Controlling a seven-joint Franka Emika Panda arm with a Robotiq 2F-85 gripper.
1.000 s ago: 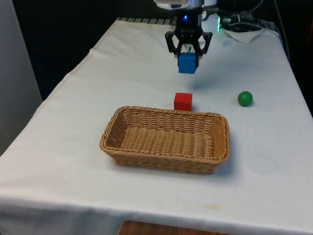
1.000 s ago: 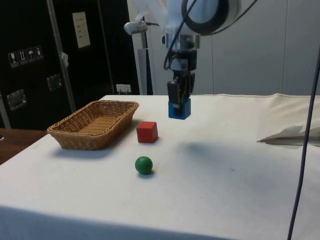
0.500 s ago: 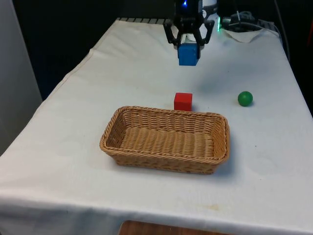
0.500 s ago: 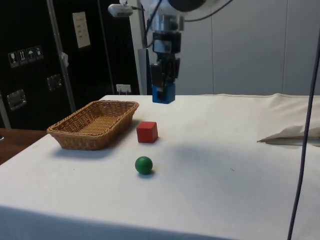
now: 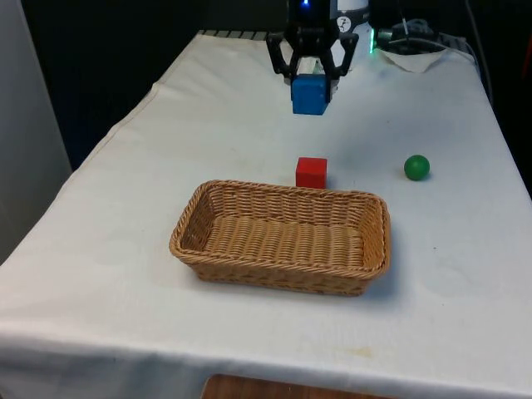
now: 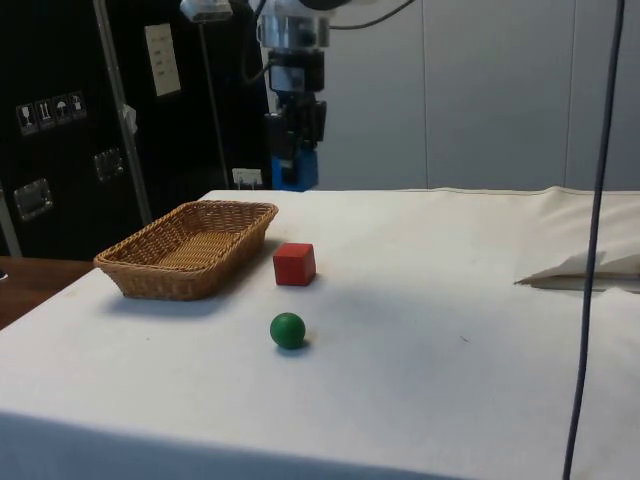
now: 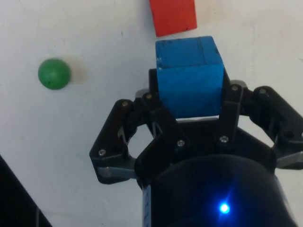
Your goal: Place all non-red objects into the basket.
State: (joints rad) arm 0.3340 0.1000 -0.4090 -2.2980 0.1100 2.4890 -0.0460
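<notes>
My gripper (image 5: 310,87) hangs high above the table, shut on a blue cube (image 5: 309,95) (image 6: 291,171) (image 7: 189,75). In the side view the gripper (image 6: 294,160) and cube hover past the right end of the wicker basket (image 6: 185,247). A red cube (image 5: 312,172) (image 6: 294,264) (image 7: 173,16) rests on the cloth just behind the basket (image 5: 283,237). A green ball (image 5: 416,167) (image 6: 288,330) (image 7: 54,73) lies on the cloth towards the front view's right, apart from the red cube.
Crumpled white paper or cloth (image 6: 590,268) (image 5: 416,51) lies at the table's far corner near the robot base. A cable (image 6: 590,240) hangs down at the side view's right edge.
The gripper has risen with the blue cube and shifted towards the front view's left, nearer the basket in the side view. The red cube, ball and basket have stayed put.
</notes>
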